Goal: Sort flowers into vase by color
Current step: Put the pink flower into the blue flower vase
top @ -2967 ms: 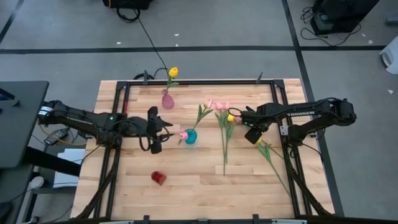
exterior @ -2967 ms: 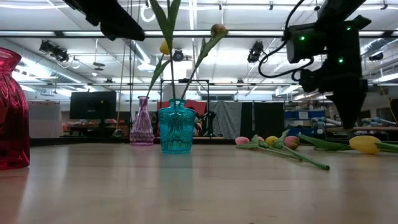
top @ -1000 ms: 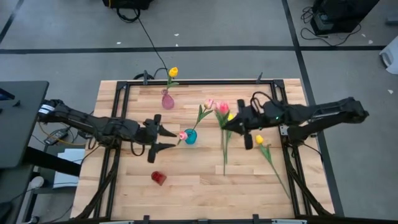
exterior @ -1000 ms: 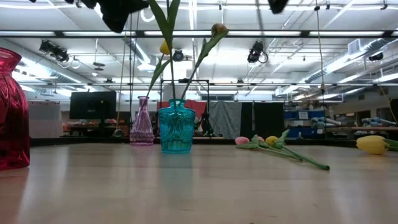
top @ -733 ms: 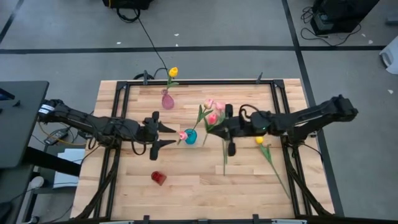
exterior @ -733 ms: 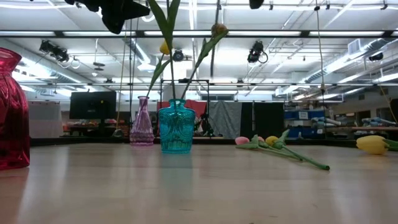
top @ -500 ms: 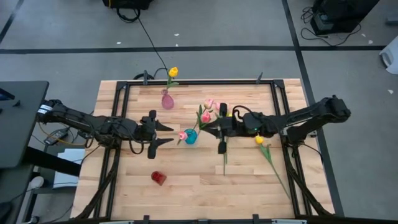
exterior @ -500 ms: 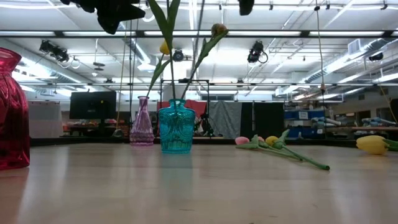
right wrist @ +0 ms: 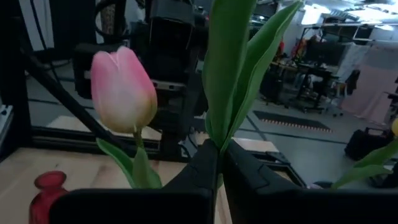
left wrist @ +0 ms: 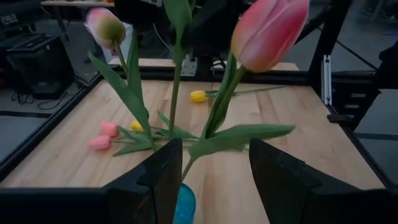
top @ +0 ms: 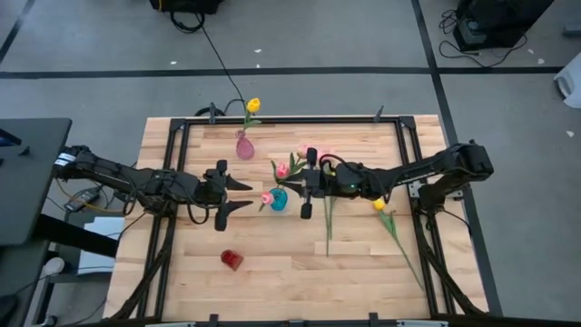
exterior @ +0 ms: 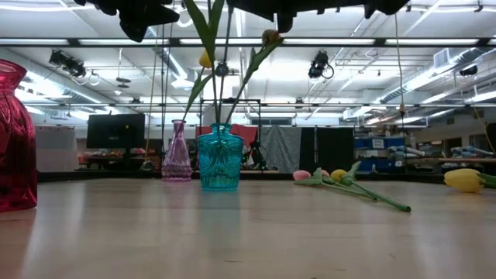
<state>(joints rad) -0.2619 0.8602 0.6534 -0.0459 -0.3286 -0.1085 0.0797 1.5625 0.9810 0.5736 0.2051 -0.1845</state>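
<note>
Right pincer (right wrist: 217, 171) pinching a pink tulip's stem (right wrist: 219, 93), clear only wrist-side; left pincer (top: 231, 193) spread.

Even, bright overhead light falls on the pale wooden slatted counter (top: 272, 272), with only soft, short shadows under the arms. In the low view, long ceiling strip lights (exterior: 434, 43) glare white and reflect faintly off the counter; the near wood is soft, out of focus. The right wrist view is dim; its close pink tulip head (right wrist: 123, 90) is slightly blurred. The left wrist view's background is hazy.
</note>
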